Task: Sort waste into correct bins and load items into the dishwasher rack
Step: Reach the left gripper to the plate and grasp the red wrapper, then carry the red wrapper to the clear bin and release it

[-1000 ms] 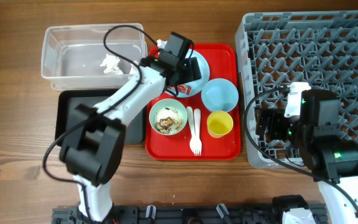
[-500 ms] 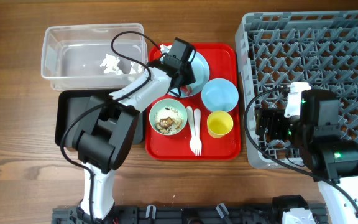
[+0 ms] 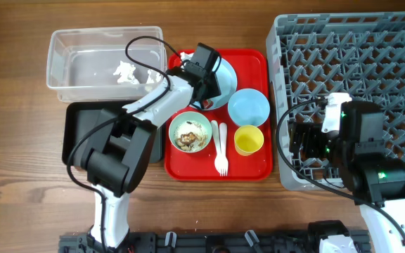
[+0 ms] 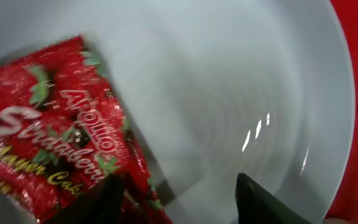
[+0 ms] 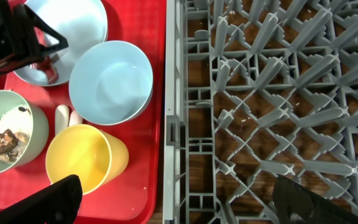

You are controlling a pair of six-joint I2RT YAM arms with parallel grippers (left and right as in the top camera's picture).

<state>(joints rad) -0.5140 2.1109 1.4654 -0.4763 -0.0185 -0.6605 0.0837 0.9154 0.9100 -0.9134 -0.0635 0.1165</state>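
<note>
We note, left of the left wrist view, a small red printed snack wrapper (image 4: 55,124) w/ white lettering & green leaf marks; the round light blue plate (image 4: 241,81) is plain, glossy. Overhead, centre: flat red serving tray (image 3: 255,60), light blue bowl (image 3: 248,107), pale green bowl (image 3: 176,119), yellow cup (image 3: 248,140), white plastic fork (image 3: 222,160). Right: grey lattice-grid plastic rack (image 3: 357,49). Brown wood-grain table (image 3: 20,176).

Bright, even light from above in the overhead view; faint, soft-edged shadows on the wooden table (image 3: 20,176), sharp throughout. Very close and soft in the left wrist view: smeared, out-of-focus print on the red wrapper (image 4: 48,143), small white glints on the glossy plate (image 4: 229,81). Crisp and well lit in the right wrist view, darker in the gaps of the rack (image 5: 260,93) lattice.
</note>
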